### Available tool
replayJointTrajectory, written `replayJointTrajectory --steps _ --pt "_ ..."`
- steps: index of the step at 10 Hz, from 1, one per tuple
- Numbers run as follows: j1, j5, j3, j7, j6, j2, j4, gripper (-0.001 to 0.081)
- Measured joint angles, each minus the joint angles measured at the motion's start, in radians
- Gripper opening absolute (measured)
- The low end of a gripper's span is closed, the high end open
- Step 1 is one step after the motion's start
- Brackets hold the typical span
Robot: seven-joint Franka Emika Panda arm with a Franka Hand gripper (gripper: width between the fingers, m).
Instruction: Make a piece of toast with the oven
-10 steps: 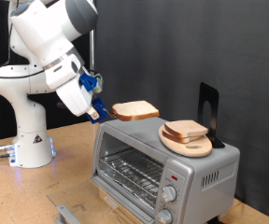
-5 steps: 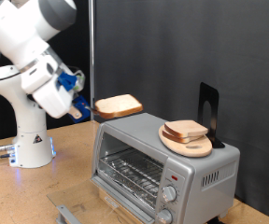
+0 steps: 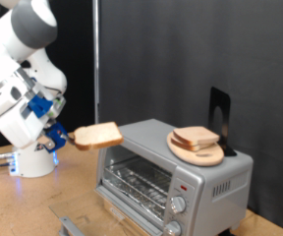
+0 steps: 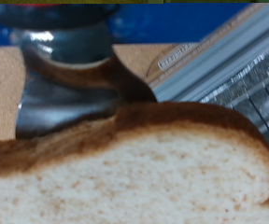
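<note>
Currently, exterior view, gripper: you see the gripper (image 3: pixel 65 135) at the exterior view's left, beside the white arm base, its fingers closed on a spatula that carries the piece of toast (image 3: pixel 97 136).
Exterior view, toast: the slice is held roughly flat in mid-air, above the worktop (image 3: pixel 24 202) and just to the left of the oven (image 3: pixel 171 172), level with its upper front corner; it rests on the blade of the held spatula.
Exterior view, oven: the door is down and the wire rack (image 3: pixel 137 181) is exposed; a wooden plate (image 3: pixel 196 149) with more bread sits on the oven's roof, with a black stand (image 3: pixel 218 118) behind it.
Exterior view, risk: judged from the edge-only hold, the slice could sag, tear or slip out, since soft bread gives little grip.
Exterior view, second risk: the free edge is near the oven's corner, so a level sweep could catch the housing and knock the slice loose.
Wrist view, toast: the pale crumb and brown crust (image 4: pixel 125 168) fill most of the picture.
Wrist view, rack: grey rack wires (image 4: pixel 251 93) show beyond the crust; the fingertips themselves are not visible here.
Wrist view, risk: you have little sight of the rack, so a misjudged height could jam the crust against the wires.
</note>
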Motion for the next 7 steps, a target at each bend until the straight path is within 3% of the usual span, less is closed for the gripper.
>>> replayJointTrajectory --steps 4,7 --pt "-0.001 -0.01 -0.005 -0.03 -0.003 0.019 0.002 0.0269" --pt "-0.012 -0.083 -0.01 -0.03 0.017 0.033 0.002 0.0269"
